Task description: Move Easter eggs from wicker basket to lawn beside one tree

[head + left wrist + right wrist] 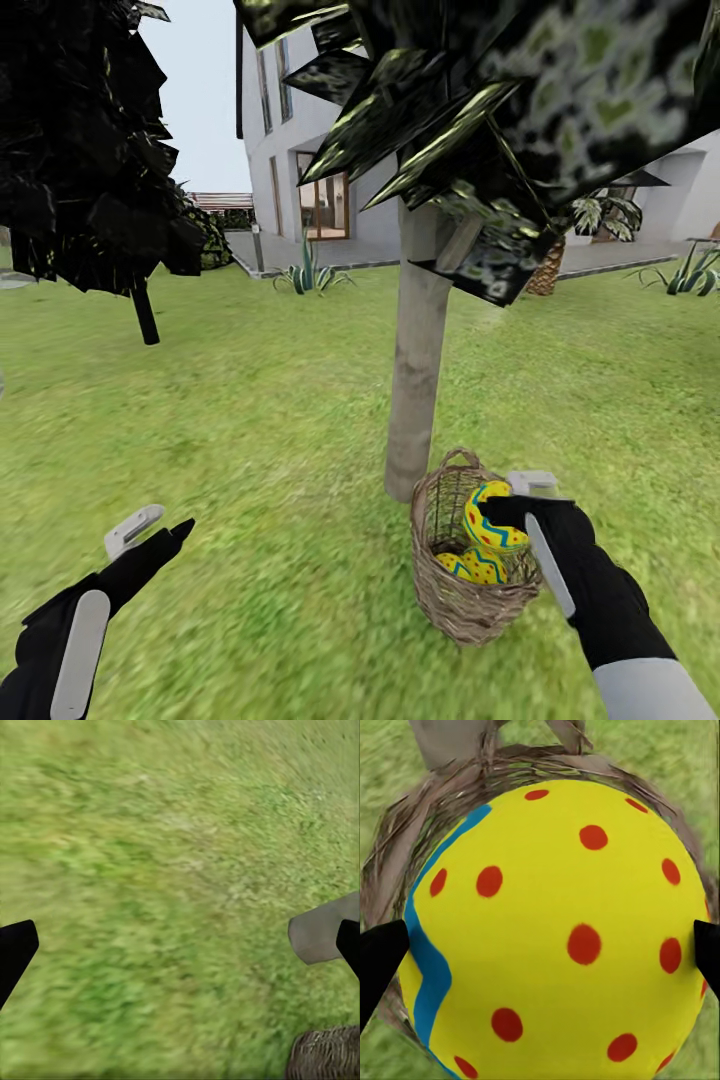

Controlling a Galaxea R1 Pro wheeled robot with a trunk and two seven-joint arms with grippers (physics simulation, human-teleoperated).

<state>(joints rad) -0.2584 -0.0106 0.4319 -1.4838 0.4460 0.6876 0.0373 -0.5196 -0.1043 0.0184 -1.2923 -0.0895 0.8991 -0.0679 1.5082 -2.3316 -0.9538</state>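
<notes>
**Egg held at the basket mouth, beside the pale trunk**

The wicker basket (465, 580) stands upright on the lawn (270, 420), touching or just beside the foot of the tree (418, 390), on the side nearer the robot. Its loop handle rises from the rim on the trunk side.

The right gripper (515, 505) reaches in over the basket's rim from the side away from the trunk, forearm sloping up and forward. Its jaws are clamped on one Easter egg (492, 518), which sits at the basket mouth, partly above the rim. The egg's long axis looks roughly upright, leaning a little. In the right wrist view the held egg (559, 930) sits between the two dark fingertips (379, 952), with the woven rim behind it.

More egg (472, 566) lies lower inside the basket, its orientation unclear through the weave.

The left gripper (155, 528) hangs over bare grass, well apart from the basket, pointing forward and up, jaws spread with nothing between them.
</notes>
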